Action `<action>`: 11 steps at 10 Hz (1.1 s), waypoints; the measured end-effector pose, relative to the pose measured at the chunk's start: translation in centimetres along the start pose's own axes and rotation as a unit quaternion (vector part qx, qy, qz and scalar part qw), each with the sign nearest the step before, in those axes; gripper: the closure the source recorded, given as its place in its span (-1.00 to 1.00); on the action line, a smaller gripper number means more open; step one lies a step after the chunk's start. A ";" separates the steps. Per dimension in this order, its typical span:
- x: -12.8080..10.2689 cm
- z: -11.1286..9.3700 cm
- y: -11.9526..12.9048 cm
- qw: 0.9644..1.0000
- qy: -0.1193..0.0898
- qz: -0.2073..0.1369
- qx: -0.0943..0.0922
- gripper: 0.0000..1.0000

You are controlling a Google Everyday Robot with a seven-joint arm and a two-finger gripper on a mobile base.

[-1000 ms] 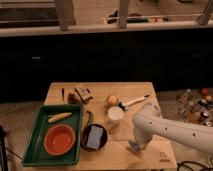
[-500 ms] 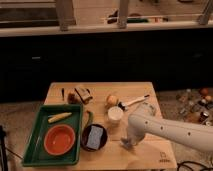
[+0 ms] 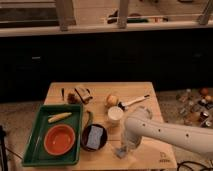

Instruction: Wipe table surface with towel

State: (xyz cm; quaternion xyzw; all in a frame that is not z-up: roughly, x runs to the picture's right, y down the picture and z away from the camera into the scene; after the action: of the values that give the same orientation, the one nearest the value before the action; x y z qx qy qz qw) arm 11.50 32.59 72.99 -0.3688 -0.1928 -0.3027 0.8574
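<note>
A dim room with a dark cabinet front along the back wall and pale window frames above it; in the middle stands a light wooden table [image 3: 131, 89]. On its left side, reaching to the front left corner, sits a green rectangular plastic tray [image 3: 36, 131], holding a round orange bowl [image 3: 59, 139] toward the front and a pale yellow corn cob [image 3: 59, 117] lying toward the back. Just beside the tray's right edge is a dark round bowl [image 3: 94, 136] with a grey-blue sponge inside it. Near the back left corner lies a small brownish heap of crumpled material [image 3: 80, 94]. Around the table's centre, a white cup [image 3: 115, 115] stands upright, with a yellowish round fruit [image 3: 112, 100] just behind it and a white-handled utensil [image 3: 134, 102] lying aslant toward the back right.

The white robot arm [image 3: 170, 133] comes in from the right, over the front right corner, and bends down to the front edge. The gripper [image 3: 124, 150] is pressed low near the middle of that front edge, close to the dark bowl, with a small grey towel [image 3: 120, 152] at its tip against the wood. How far its pincer stands apart, I cannot tell from here.
</note>
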 end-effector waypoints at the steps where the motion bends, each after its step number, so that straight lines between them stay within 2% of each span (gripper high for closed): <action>1: 0.2 -0.1 0.7 1.000 0.001 0.006 -0.006 1.00; 3: 2.0 -0.4 2.3 0.999 0.014 0.034 -0.016 1.00; 6: 4.9 -1.1 3.0 0.995 0.056 0.076 -0.015 1.00; 9: 7.6 -1.8 1.4 0.992 0.084 0.098 0.012 1.00; 11: 7.7 -2.2 -0.1 0.990 0.091 0.096 0.037 1.00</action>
State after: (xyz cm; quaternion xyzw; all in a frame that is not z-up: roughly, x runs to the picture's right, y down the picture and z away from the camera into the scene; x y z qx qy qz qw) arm 17.38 28.00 75.91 -0.3249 -0.0881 -0.2439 0.9095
